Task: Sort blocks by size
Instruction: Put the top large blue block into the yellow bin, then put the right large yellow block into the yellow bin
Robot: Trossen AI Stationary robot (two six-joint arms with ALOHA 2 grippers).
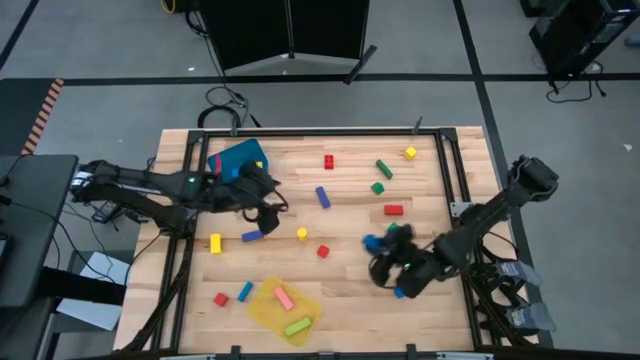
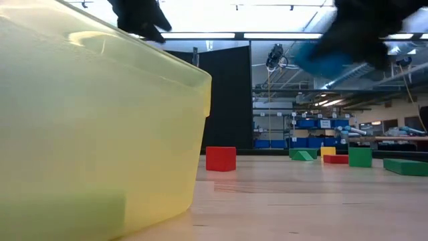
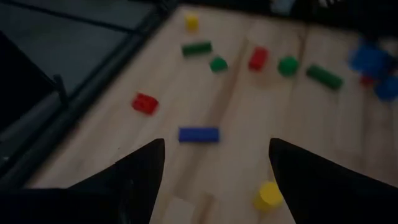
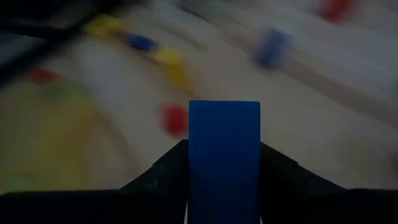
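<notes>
My right gripper is shut on a blue block above the table's near right part. In the low view the block is a blurred blue shape high above the table. My left gripper is open and empty above the table's left middle, next to a blue bar. Loose blocks lie on the table: a blue bar, red blocks, green blocks and yellow blocks. A pink bar and a green bar lie in the yellow tray. My right gripper pinches the blue block between its two fingers, one on each of two opposite sides. The block reaches forward past the fingertips. In the low view it is lifted clear of the table.
A blue bin stands at the far left, beside my left arm. The yellow tray fills the low view's left. A red block and a blue one lie left of the tray. A dark metal frame runs along the table's edges.
</notes>
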